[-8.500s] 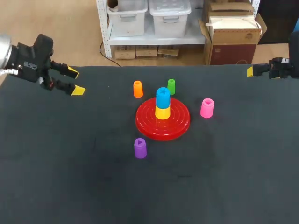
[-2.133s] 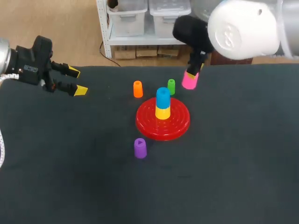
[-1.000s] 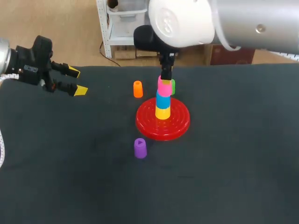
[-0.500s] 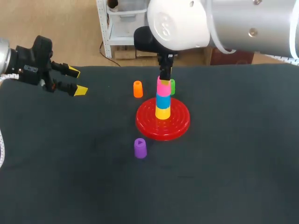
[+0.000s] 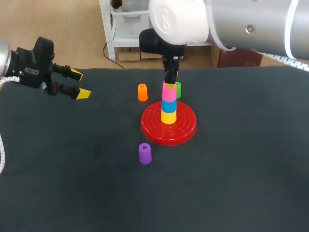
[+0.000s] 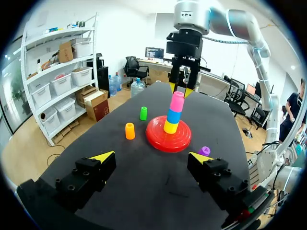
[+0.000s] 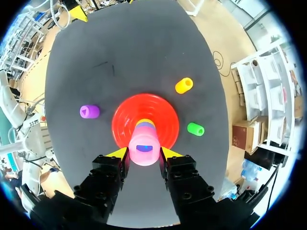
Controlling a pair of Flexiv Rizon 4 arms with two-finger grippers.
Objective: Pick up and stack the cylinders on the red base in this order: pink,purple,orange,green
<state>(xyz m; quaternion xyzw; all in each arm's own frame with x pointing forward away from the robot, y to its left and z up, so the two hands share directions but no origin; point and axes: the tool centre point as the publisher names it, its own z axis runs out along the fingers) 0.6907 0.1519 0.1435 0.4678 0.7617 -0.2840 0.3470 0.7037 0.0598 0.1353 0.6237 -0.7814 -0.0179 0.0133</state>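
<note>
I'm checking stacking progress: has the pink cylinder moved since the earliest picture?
Yes. The pink cylinder has gone from the table right of the red base onto the blue cylinder stacked at the base's centre.

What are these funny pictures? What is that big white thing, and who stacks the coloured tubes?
It is a robot with two arms. One picture looks down on the black table; the two round ones come from wrist cameras. The big white thing is the right arm. Its right gripper is at the pink plastic cylinder, atop a blue cylinder and a yellow cylinder on the round red base; whether it grips, I cannot tell. The left gripper is open and empty. A purple cylinder, an orange cylinder and a green cylinder wait.
</note>
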